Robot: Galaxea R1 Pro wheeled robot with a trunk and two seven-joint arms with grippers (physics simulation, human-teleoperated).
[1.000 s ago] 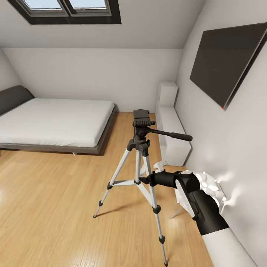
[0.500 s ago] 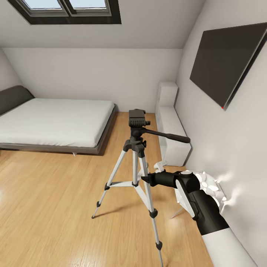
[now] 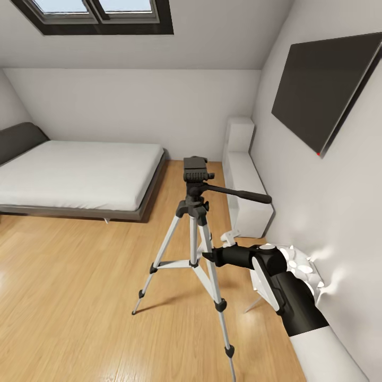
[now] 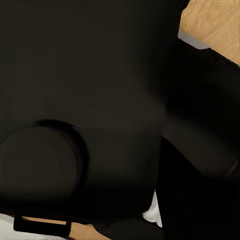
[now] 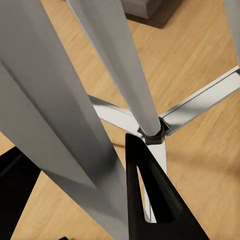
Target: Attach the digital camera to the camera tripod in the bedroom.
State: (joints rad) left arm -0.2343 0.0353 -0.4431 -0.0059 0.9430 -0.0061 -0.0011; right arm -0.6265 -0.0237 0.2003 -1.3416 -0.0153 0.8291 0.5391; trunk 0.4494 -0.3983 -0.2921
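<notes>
Wood floor [image 3: 79,297] carries the tripod [image 3: 195,228], standing mid-room between the grey bed [image 3: 79,178] and a white cabinet [image 3: 245,185], left of the wall TV [image 3: 323,87]; a white lamp [image 3: 300,268] sits behind the right arm. That arm reaches forward, its pincer [image 3: 208,258] at the legs. Right wrist: two black fingers [image 5: 152,195], one on each side of a silver leg [image 5: 55,115]; whether it grips, I cannot tell. Left wrist: dark, unreadable shapes.

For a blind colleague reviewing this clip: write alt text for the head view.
A camera tripod with silver legs and a black head stands on the bedroom's wood floor, its top bare; the robot's right gripper reaches in against its legs. Behind are a low grey bed, a skylight and a wall TV.
</notes>
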